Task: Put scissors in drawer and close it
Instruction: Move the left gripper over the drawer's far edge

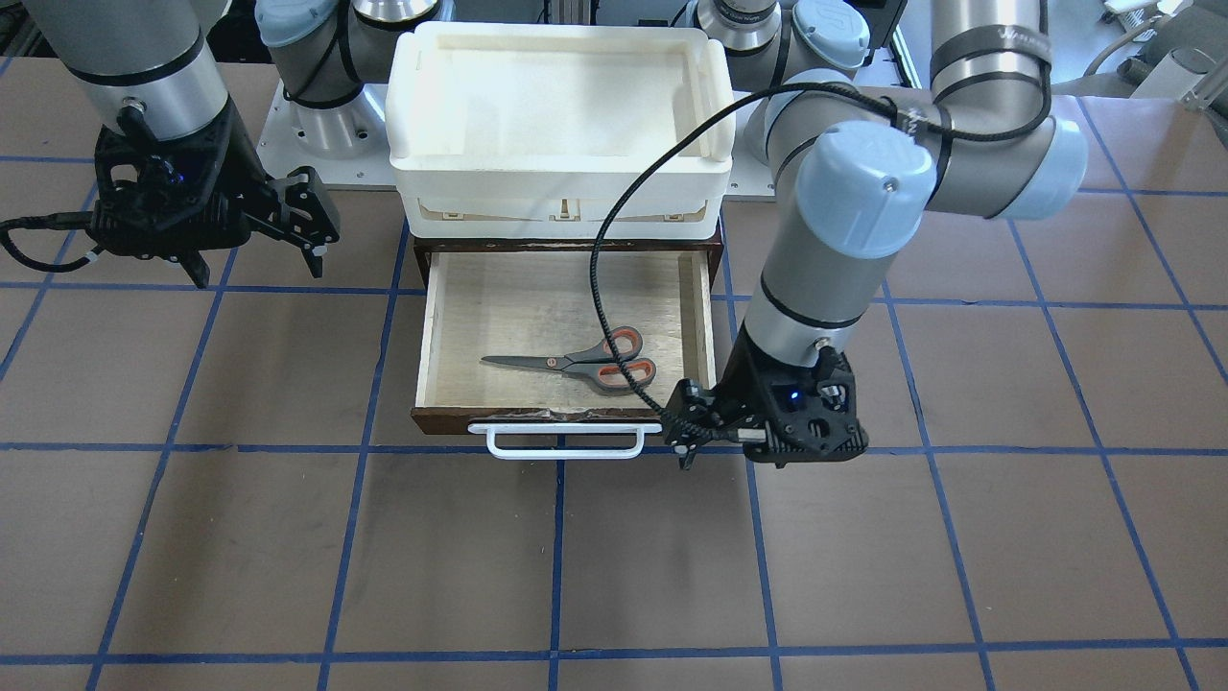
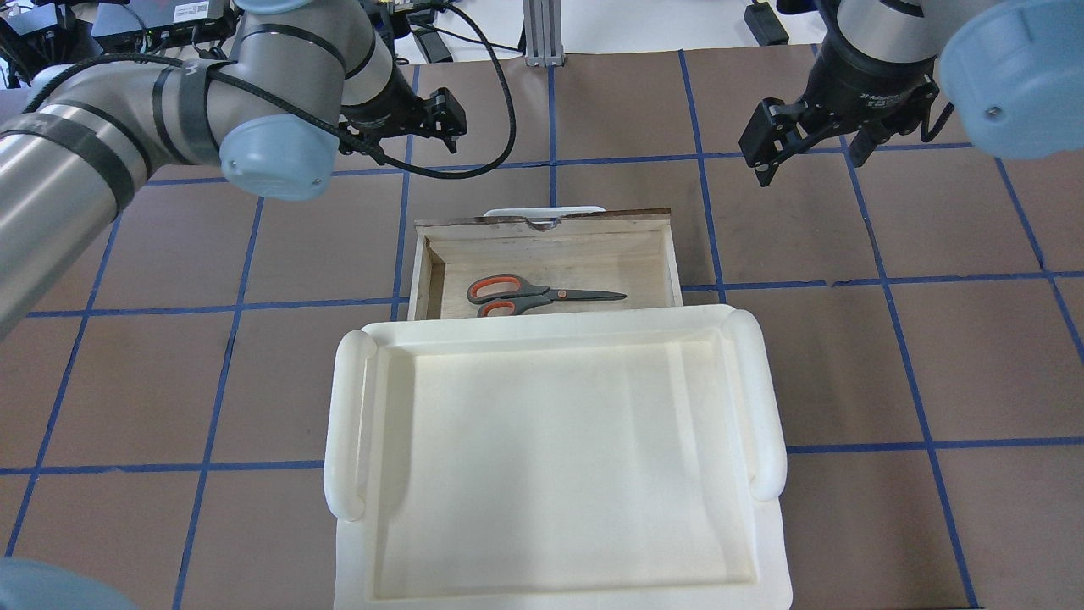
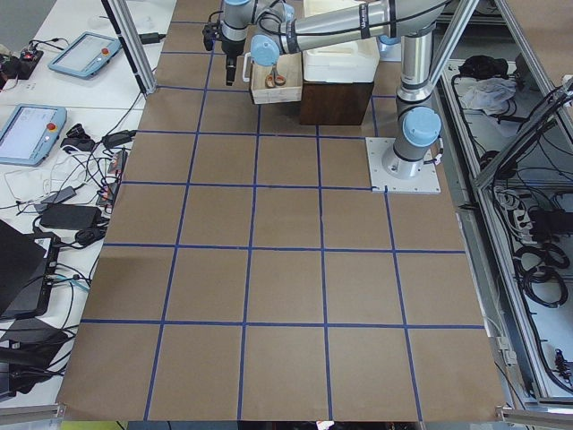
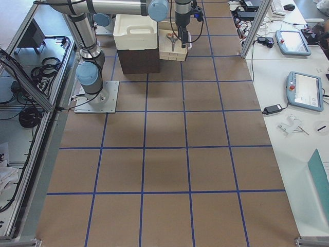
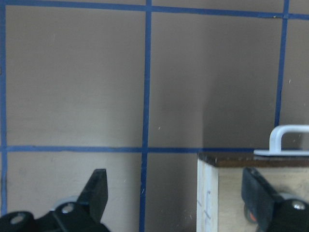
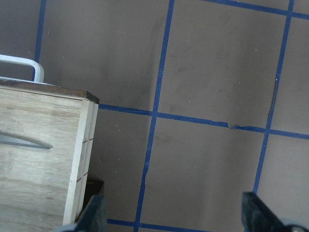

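Now, left gripper (image 5: 175,189): black two-finger tool on a grey arm, fingers spread wide and holding nothing. It is poised at the front corner of the drawer (image 2: 584,258) on the robot's left, just beside the end of the handle (image 1: 566,441). Whether it touches cannot be made out.
drawer: shallow pale plywood tray with a dark brown wooden front, pulled well out and standing open.
handle: white bar across the drawer's front.
scissors (image 2: 542,295): pair with dark metal blades and grey loops lined in orange-red. They lie flat and closed on the drawer's floor, loops toward the robot's left, tips toward its right.
tub (image 2: 347,424): large white plastic tub with rounded side rims, sitting on top of the dark brown case (image 3: 336,103) that houses the drawer.
right gripper (image 2: 810,161): black two-finger tool, fingers parted and empty. It hangs above the brown table (image 2: 169,381) with its blue taped grid, well apart from the drawer on the robot's right.
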Tool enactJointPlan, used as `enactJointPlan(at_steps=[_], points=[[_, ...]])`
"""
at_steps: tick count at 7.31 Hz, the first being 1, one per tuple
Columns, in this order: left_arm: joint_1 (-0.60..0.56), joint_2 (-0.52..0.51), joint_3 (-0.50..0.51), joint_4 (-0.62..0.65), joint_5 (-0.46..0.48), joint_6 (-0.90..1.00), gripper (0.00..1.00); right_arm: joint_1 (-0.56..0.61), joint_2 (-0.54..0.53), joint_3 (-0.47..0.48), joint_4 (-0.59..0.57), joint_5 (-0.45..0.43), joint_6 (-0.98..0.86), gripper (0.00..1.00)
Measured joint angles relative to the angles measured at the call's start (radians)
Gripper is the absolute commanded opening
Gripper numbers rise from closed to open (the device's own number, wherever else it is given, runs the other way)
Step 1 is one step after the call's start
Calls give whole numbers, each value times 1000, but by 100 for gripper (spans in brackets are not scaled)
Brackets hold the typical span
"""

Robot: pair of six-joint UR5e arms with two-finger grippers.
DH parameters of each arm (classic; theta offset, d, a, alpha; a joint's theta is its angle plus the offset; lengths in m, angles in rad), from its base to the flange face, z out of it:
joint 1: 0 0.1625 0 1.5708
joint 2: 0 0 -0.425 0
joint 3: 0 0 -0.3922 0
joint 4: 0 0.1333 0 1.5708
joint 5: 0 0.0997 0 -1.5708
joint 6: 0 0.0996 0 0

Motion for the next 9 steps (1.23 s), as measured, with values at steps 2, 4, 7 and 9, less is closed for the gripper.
enactJointPlan(at_steps=[2,4,7,9], points=[[-69,-118,110,13,4,-94,100,1,-5,1,2,3,-6,100],[-123,-210,192,18,5,-170,100,2,-5,7,3,-1,-1,100],[-171,-294,231,7,16,-170,100,1,-6,15,3,-7,6,100],[-182,-320,248,-27,20,-130,100,1,-6,17,3,-6,8,100]])
